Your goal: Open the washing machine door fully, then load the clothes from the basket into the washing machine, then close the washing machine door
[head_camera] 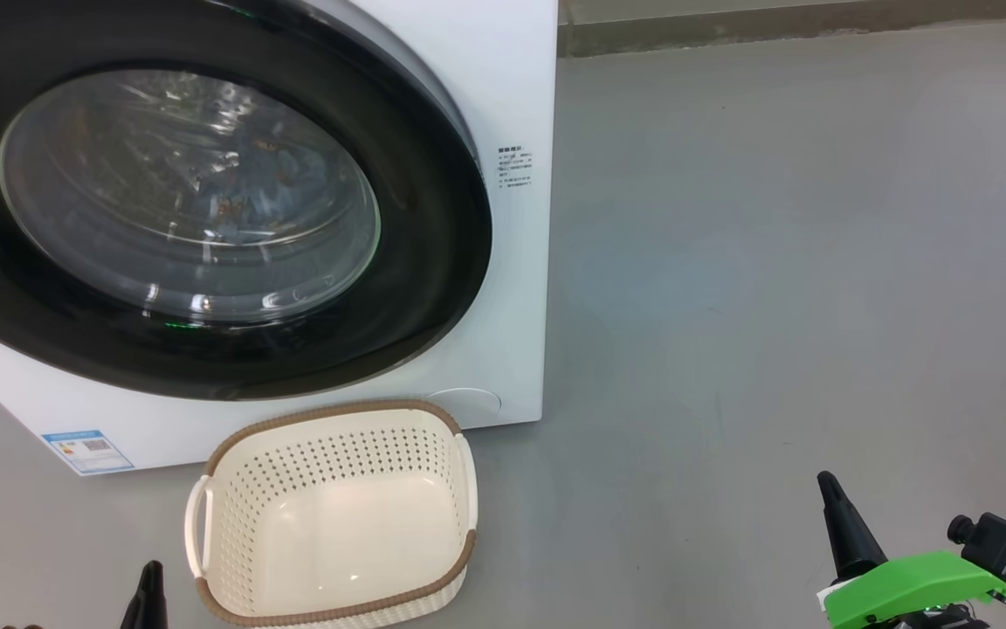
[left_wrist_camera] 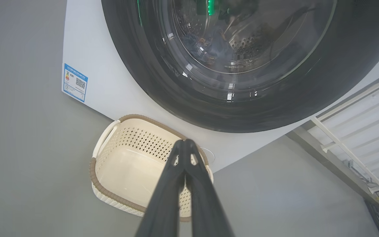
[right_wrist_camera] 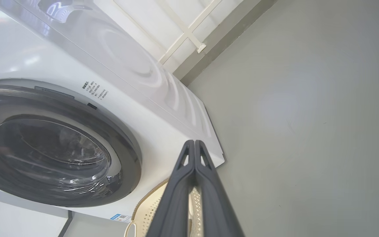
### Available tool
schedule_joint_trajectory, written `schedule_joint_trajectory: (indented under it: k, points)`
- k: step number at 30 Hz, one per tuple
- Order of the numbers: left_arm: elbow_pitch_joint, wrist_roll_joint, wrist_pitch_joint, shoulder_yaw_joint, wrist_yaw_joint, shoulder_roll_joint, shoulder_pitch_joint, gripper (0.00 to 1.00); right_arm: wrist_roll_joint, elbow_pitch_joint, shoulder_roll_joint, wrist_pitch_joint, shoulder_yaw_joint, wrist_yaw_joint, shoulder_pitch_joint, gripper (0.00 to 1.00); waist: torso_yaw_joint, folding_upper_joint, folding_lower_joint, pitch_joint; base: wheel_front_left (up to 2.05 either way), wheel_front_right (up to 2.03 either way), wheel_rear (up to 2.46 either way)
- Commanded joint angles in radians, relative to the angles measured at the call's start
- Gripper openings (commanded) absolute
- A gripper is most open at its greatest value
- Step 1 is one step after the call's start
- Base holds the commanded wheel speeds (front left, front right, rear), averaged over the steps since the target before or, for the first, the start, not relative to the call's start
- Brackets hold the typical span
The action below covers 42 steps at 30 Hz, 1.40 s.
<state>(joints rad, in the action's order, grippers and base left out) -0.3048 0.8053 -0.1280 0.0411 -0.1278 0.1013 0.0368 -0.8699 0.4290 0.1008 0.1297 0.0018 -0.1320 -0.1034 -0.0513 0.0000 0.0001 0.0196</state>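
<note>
Grey floor [head_camera: 774,262], white washing machine [head_camera: 516,262], cream basket [head_camera: 337,412]

The white, boxy washing machine [head_camera: 512,87] stands on the grey floor [head_camera: 730,349]. Its door [head_camera: 433,262], round with a wide glossy black rim and a bulging clear glass centre, lies closed against the front. Through the glass, the clothes [left_wrist_camera: 215,46] show as a light blue bundle with orange-brown specks inside the machine. The basket [head_camera: 337,463], cream-white with perforated sides, a brown rim and side handles, sits upright and empty on the floor just in front of the machine.
</note>
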Motion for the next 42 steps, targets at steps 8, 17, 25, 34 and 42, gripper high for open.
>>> schedule_joint_trajectory:
  k: [8, 17, 25, 34, 42]
  points:
    - [0.031, 0.097, 0.029, 0.026, -0.001, 0.007, -0.051, 0.0, -0.087, -0.046, 0.0, -0.029, -0.011, 0.001, -0.017, 0.0, 0.005, 0.0, -0.0001, -0.002, 0.0, 0.0, 0.0]
    - [0.035, 0.194, 0.058, 0.033, -0.001, -0.001, -0.064, 0.0, -0.176, -0.065, -0.007, -0.059, -0.026, 0.001, -0.015, 0.0, 0.012, 0.0, -0.0001, -0.004, 0.0, 0.0, 0.0]
    - [0.038, 0.272, 0.081, 0.038, -0.002, -0.007, -0.074, 0.0, -0.248, -0.081, -0.012, -0.082, -0.037, 0.001, -0.014, 0.0, 0.017, 0.0, -0.0001, -0.005, 0.0, 0.0, 0.0]
    - [0.042, 0.359, 0.108, 0.044, -0.002, -0.015, -0.086, 0.0, -0.329, -0.098, -0.019, -0.109, -0.05, 0.001, -0.012, 0.0, 0.022, 0.0, -0.0001, -0.007, 0.0, 0.0, 0.0]
    - [0.045, 0.437, 0.131, 0.049, -0.002, -0.021, -0.096, 0.0, -0.4, -0.113, -0.024, -0.132, -0.062, 0.001, -0.011, 0.0, 0.027, 0.0, -0.0001, -0.009, 0.0, 0.0, 0.0]
